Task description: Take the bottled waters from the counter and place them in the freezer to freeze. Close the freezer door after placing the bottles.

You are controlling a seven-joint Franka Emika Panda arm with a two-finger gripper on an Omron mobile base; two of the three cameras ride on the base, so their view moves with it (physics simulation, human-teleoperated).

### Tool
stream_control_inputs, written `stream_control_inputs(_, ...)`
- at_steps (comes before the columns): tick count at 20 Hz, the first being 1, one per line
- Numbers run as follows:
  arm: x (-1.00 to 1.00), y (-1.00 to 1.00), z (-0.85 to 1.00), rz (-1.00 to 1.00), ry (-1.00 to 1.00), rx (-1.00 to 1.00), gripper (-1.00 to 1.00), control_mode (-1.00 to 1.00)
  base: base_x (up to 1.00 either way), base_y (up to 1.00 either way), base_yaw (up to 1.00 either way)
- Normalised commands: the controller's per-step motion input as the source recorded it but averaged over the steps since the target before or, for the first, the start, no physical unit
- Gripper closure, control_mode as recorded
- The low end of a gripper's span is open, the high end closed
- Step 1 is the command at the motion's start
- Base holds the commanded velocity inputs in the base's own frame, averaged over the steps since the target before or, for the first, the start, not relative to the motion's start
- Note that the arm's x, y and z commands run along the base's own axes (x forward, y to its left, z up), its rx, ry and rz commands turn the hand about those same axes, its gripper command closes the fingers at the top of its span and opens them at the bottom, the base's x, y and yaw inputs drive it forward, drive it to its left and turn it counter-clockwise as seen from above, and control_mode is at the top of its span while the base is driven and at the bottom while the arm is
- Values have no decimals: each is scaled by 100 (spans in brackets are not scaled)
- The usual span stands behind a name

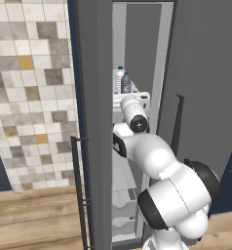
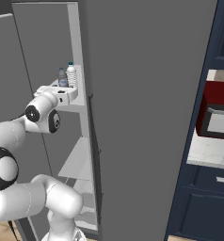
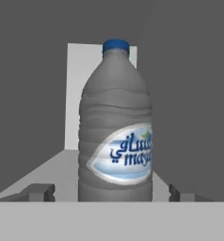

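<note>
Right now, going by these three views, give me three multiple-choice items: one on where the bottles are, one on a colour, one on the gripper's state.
1. Where do the two bottled waters stand?
A. on an upper shelf in the freezer
B. on the counter
C. on the floor

2. What colour is the cap of the bottle in the hand view?
A. red
B. blue
C. white

3. How is the gripper set?
A. shut on the bottle
B. open, a finger on each side of the bottle
C. shut, empty

Answers: 1 A, both base views show them side by side on the shelf; 2 B, the cap is blue; 3 B, the fingertips stand apart from the bottle.
</note>
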Motion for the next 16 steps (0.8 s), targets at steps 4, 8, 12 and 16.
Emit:
stream_control_inputs(4, 0, 0, 0, 0, 0, 0, -100, -100, 0, 0, 0)
stream_control_inputs(8, 0, 0, 0, 0, 0, 0, -100, -100, 0, 0, 0)
stream_control_inputs(12, -19, 0, 3, 0, 0, 0, -100, -100, 0, 0, 0)
stream_control_inputs(16, -64, -5, 21, 0, 0, 0, -100, -100, 0, 0, 0)
